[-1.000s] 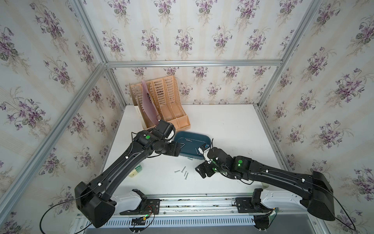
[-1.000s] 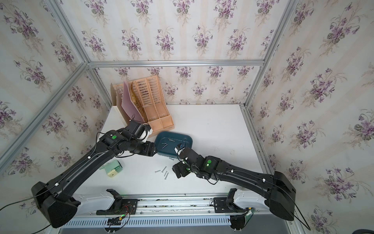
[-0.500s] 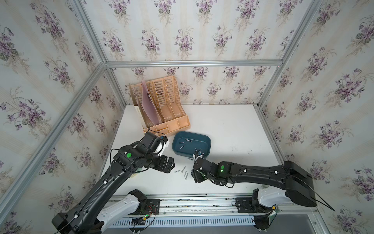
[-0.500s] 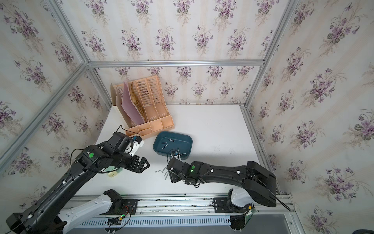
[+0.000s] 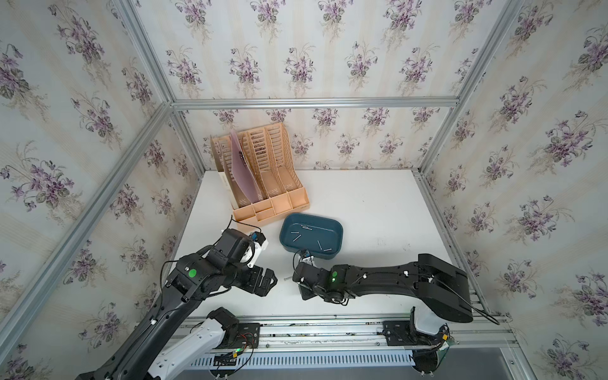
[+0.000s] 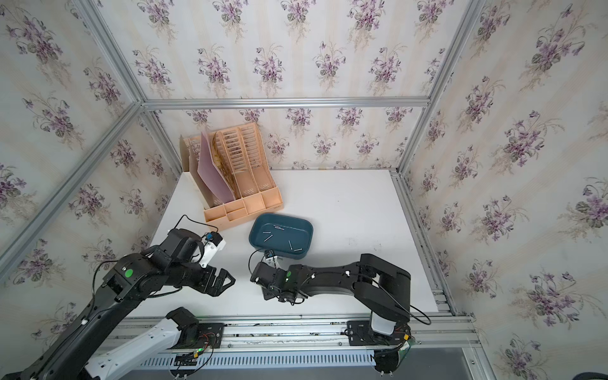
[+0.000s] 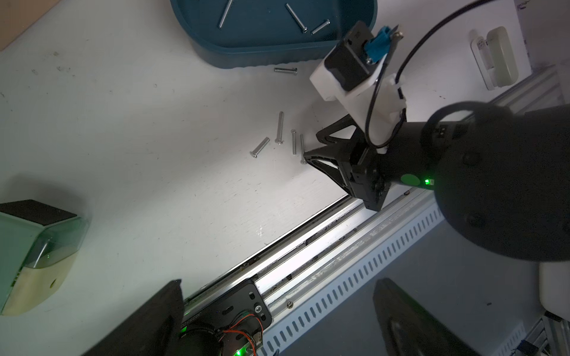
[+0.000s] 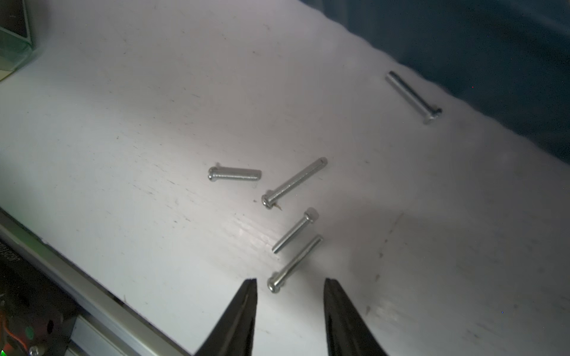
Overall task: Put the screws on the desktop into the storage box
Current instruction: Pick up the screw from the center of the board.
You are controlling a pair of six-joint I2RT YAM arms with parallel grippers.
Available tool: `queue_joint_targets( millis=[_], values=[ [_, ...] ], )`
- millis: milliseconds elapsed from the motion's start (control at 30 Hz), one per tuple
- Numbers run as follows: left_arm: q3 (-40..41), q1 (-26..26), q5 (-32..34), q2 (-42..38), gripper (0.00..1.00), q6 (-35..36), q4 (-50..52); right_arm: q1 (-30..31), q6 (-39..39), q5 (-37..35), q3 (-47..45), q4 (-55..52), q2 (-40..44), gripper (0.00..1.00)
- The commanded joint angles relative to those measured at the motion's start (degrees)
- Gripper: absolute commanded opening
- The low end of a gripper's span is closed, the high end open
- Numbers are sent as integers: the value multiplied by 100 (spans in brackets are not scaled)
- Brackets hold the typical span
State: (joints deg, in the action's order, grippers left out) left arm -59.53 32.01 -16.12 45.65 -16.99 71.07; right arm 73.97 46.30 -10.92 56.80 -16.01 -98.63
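Right gripper [image 8: 290, 282]: I see its fingers partly apart, down at the desktop [image 5: 378, 204]. The head of one screw [image 8: 296, 261] lies between the tips, not yet pinched.
Left gripper [image 5: 267, 279]: fingers spread wide, holding nothing, raised over the desktop near the right one.
Loose screws [image 8: 295, 180]: I count five on the desktop, four in a small group and one alone [image 8: 411, 95] just beside the box wall.
Storage box [image 5: 329, 235]: just in front of the peach organizer [image 5: 263, 184], with several screws already inside.
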Motion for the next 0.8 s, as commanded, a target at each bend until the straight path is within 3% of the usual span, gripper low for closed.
queue_joint_targets(
  millis=[0,767],
  values=[
    [9,-2,74,-88,99,38,30,35,79,-111,112,-235,-134,37],
    [73,-2,91,-210,99,75,47,63,103,-10,406,-339,-682,29]
  ],
)
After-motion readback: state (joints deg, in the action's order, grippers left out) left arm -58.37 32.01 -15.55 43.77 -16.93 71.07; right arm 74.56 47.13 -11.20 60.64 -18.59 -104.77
